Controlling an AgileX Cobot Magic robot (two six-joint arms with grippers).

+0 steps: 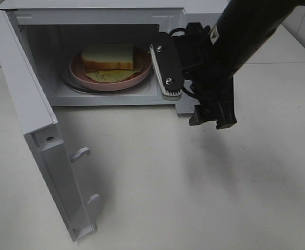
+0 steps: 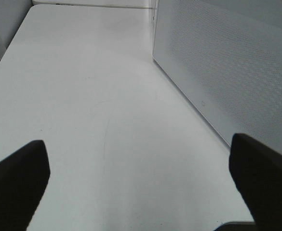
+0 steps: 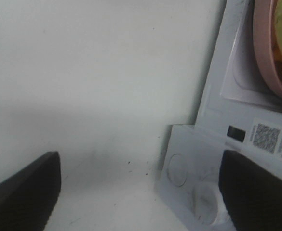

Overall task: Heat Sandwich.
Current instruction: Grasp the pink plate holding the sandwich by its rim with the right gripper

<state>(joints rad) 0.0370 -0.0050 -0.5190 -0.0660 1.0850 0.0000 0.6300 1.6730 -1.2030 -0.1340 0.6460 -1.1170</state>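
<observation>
Sandwich point(image 1: 108, 57): white bread slice with tan crust on top, a pale yellow layer spread out under it. It lies on the pink plate point(image 1: 110, 84), which sits inside the cavity of the microwave point(image 1: 43, 47), roughly centred on the cavity floor.

Door point(image 1: 32, 130): swung fully open to the left in the high view, inner face with two latch hooks turned toward the camera.

Right gripper point(image 3: 138, 192): in front of the control panel, right of the cavity opening, well clear of the plate. In the high view its white ribbed wrist mount stands in front of the right edge of the opening. The wrist view shows the two fingertips spread wide with nothing between them; the plate edge and a QR label point(image 3: 263, 137) on the microwave's front frame lie beyond.

Left gripper point(image 2: 138, 183): fingertips far apart, nothing held. It hovers over the white table point(image 2: 92, 96), next to a white perforated panel point(image 2: 227, 62) of the microwave; door or side wall, I cannot tell.
</observation>
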